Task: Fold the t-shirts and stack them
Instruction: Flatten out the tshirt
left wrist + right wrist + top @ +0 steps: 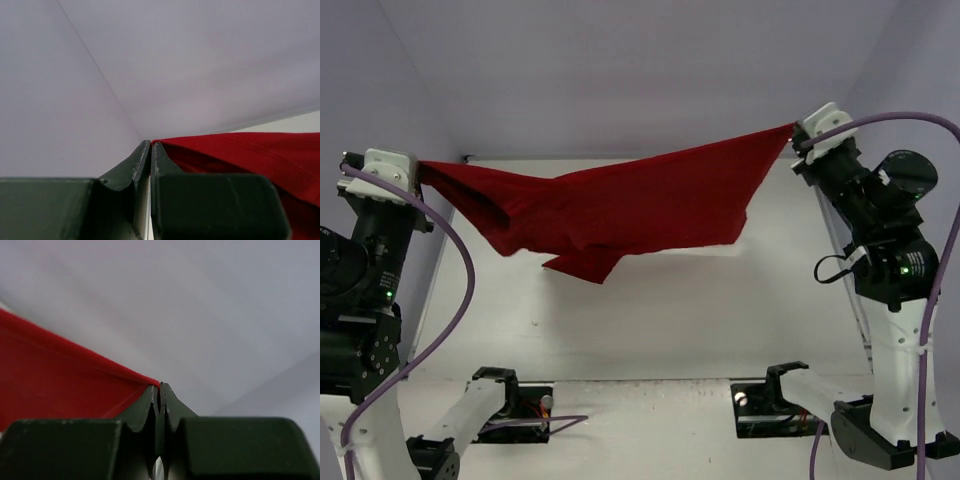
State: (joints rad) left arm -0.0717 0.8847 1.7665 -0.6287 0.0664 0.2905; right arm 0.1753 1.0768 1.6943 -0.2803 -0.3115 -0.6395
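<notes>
Above the white tabletop (670, 320) at mid-frame, the plain dark red cloth t-shirt (620, 210) hangs stretched in the air, one corner pinched tight in the left gripper (417, 170) at mid-left, the other clamped in the right gripper (798, 135) at upper right.

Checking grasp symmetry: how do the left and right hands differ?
The left hand pinches the t-shirt lower in the top view; the right hand pinches higher. Cloth by the left hand bunches and sags; by the right hand it runs to a taut point. Both are shut on it, holding it aloft.
</notes>
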